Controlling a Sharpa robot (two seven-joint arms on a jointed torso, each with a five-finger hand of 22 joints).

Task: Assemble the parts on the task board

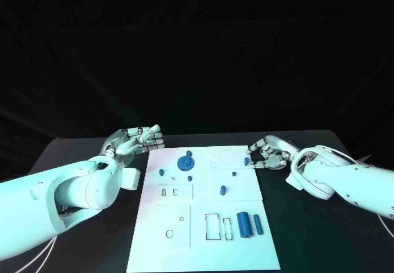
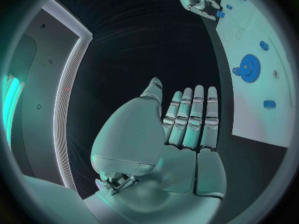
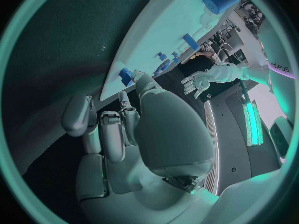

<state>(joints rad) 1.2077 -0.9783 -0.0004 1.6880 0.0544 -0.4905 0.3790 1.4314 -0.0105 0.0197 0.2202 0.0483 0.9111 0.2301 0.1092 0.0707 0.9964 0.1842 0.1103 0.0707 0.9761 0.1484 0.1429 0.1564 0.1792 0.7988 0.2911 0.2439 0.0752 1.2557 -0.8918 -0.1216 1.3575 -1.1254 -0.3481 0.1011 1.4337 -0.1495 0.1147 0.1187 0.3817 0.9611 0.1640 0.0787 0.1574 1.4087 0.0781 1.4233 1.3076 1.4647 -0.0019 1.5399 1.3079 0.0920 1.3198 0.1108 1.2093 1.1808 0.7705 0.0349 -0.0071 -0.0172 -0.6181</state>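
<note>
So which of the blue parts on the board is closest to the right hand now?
The small blue piece at the task board's far right edge, right at the right hand's fingertips. The gear and the large cylinder lie well away from it.

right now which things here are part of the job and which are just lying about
Part of the job:
- task board
- blue gear
- blue cylinder
- blue bar
- small blue part by the right hand

Lying about:
- nothing but the black table
</note>
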